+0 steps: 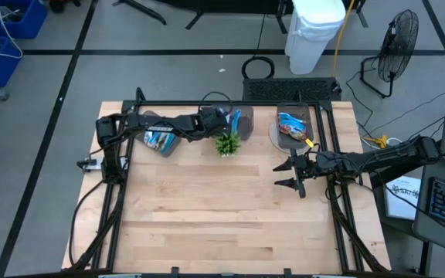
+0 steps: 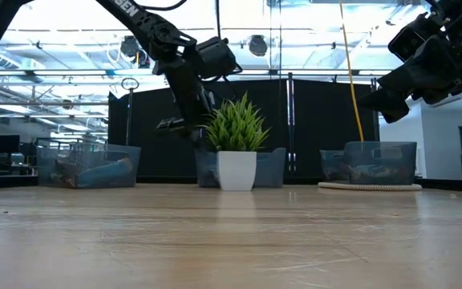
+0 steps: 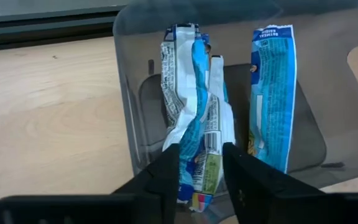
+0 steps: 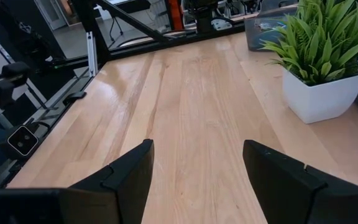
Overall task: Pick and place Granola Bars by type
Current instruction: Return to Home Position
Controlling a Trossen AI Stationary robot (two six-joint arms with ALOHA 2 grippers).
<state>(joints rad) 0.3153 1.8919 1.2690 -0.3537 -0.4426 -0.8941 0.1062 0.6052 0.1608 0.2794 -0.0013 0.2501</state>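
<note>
The left hand (image 3: 201, 152) hangs just above the middle bin (image 3: 126, 93), its fingers parted by a narrow gap and holding nothing. Below it, several blue-and-white granola bars (image 3: 194, 99) lie crumpled and overlapping on the bin floor, with one flatter blue bar (image 3: 272, 93) just beside them. More wrapped bars show in the left bin (image 1: 161, 140) and the right bin (image 1: 293, 127); none is visible on the wooden surface (image 1: 207, 216). The right hand (image 1: 293, 174) waits partly open and empty over bare wood near the right bin, apart from the potted plant (image 1: 227, 144). The bars look light, with thin glossy film that should crinkle and slide under hard fingers, and a filling likely to crumble if squeezed. The best hold is probably across the narrow width at mid-length, with gentle pressure. The flat sealed ends would likely fold and let the bar swing. The flatter bar lying alone looks easiest to take cleanly.
</note>
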